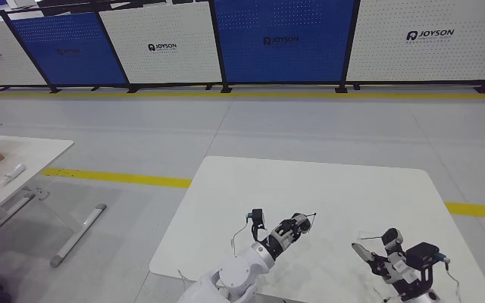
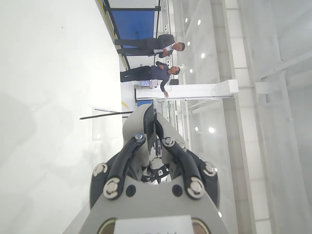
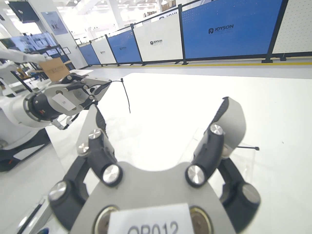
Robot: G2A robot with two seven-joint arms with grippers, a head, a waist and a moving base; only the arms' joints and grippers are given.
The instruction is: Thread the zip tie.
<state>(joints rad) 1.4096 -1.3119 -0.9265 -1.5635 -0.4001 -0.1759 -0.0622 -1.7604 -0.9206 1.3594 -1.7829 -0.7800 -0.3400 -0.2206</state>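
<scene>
My left gripper (image 1: 301, 221) is shut on a black zip tie (image 1: 311, 217) above the white table (image 1: 318, 182), near its front middle. In the right wrist view the left gripper (image 3: 108, 83) pinches the zip tie (image 3: 126, 96) close to its head, and the tail hangs down and curves. The strap (image 2: 102, 116) sticks out sideways past the closed left gripper (image 2: 153, 113). My right gripper (image 3: 162, 105) stands open and empty at the front right (image 1: 377, 245). A second zip tie (image 3: 248, 148) lies just beside one of its fingers (image 3: 229, 113).
The second zip tie rests on a clear plastic holder (image 3: 246, 164) on the table, also visible from the left wrist as a clear holder (image 2: 95, 125). Blue and white fence panels (image 1: 280, 38) stand far behind. Another white table (image 1: 30, 155) is off to the left.
</scene>
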